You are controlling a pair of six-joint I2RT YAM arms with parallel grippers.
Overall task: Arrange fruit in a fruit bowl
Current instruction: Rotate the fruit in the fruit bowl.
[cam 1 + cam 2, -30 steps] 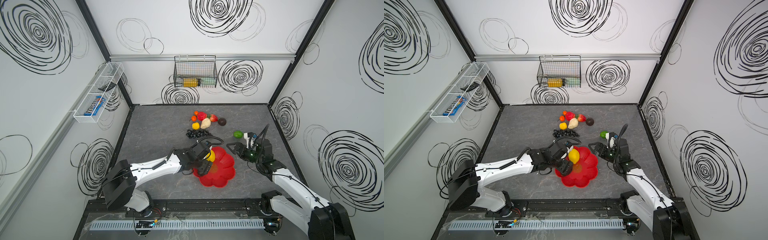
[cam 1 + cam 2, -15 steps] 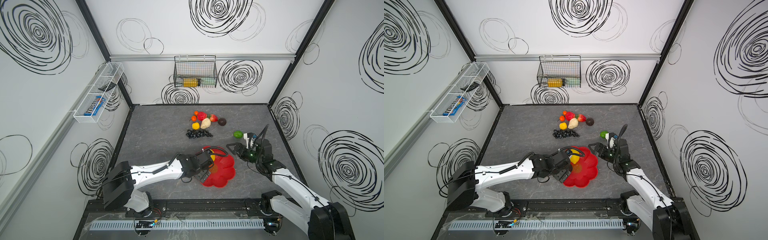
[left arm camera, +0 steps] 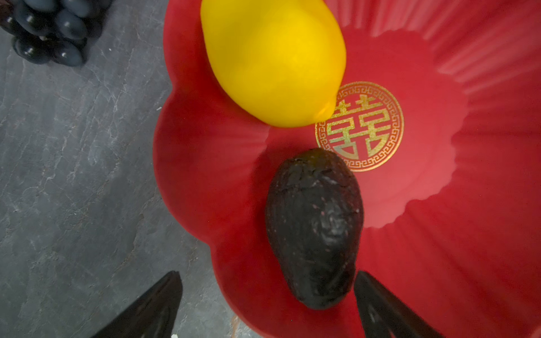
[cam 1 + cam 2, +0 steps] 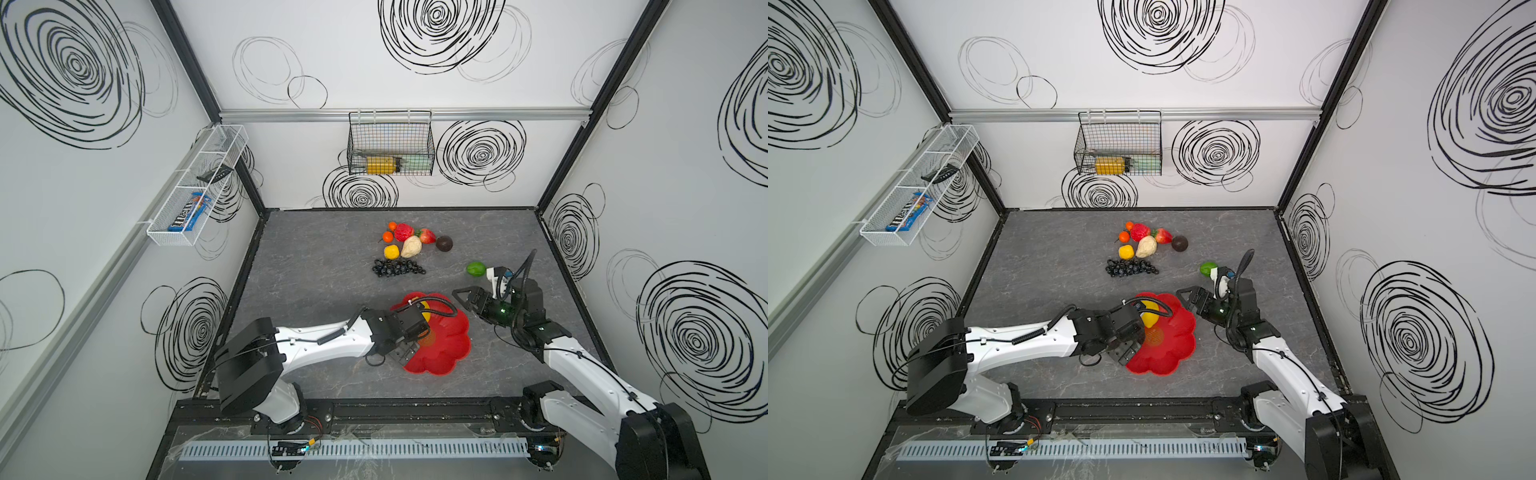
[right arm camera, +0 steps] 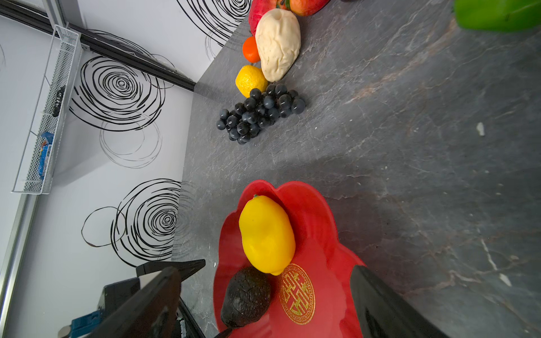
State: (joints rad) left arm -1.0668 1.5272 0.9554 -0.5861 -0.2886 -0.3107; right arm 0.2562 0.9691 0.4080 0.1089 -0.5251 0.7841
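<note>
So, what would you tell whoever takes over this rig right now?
Left pincer: open, empty, over the edge of the fruit bowl, beside the avocado lying in it.
Right pincer: open, empty, hovering beside the bowl, near the lime.
Done: big lemon and one avocado in the bowl.
Left on the table: grape bunch, small lemon, beige piece, apple, strawberry, two tangerines, second avocado, lime.
</note>
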